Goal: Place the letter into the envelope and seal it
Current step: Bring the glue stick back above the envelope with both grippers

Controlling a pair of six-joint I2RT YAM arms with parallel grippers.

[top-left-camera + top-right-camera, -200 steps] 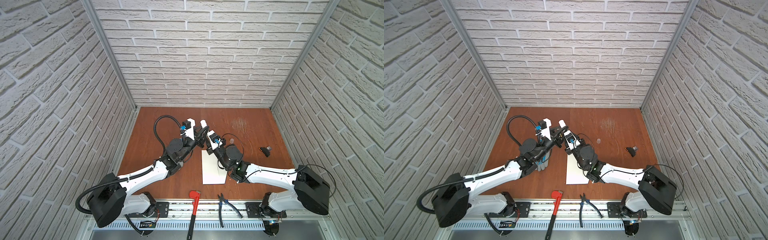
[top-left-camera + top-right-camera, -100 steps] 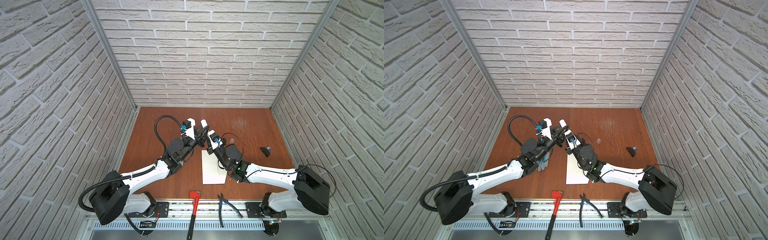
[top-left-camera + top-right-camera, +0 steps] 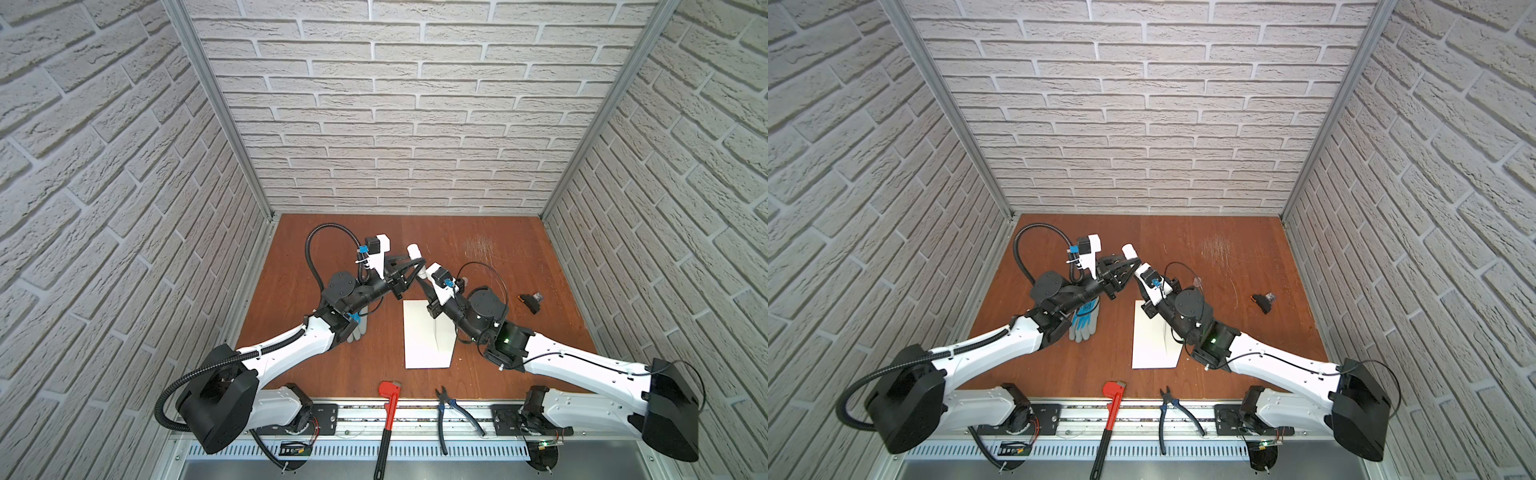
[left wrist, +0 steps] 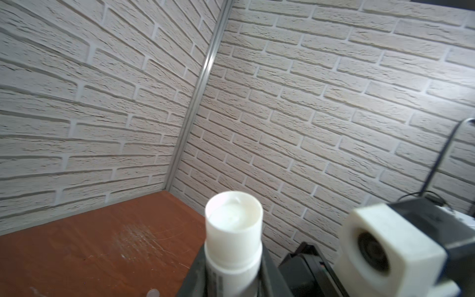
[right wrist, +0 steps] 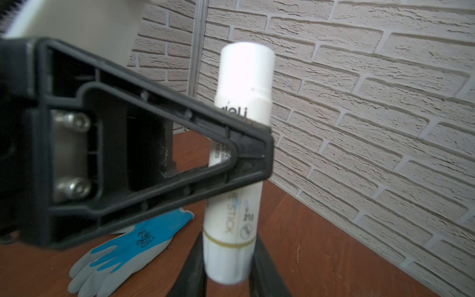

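Note:
A white glue stick (image 3: 415, 253) (image 3: 1128, 250) is held up above the table between my two grippers. My left gripper (image 3: 417, 265) (image 4: 232, 257) is shut on its upper body just below the cap (image 4: 234, 218). My right gripper (image 3: 423, 277) (image 5: 228, 257) is shut on the bottom end of the glue stick (image 5: 244, 102), and a left finger (image 5: 154, 154) crosses the tube in that view. The cream-white envelope (image 3: 419, 340) (image 3: 1150, 340) lies flat on the table under the right arm. The letter is out of view.
A blue and grey glove (image 3: 359, 328) (image 5: 128, 252) lies left of the envelope under the left arm. A red wrench (image 3: 388, 415) and pliers (image 3: 449, 409) lie at the front edge. A small black object (image 3: 532, 301) sits at the right.
The left arm stays almost where it was; the right arm has moved back to the right and toward the front edge. The right jaws have drawn back a little to the right.

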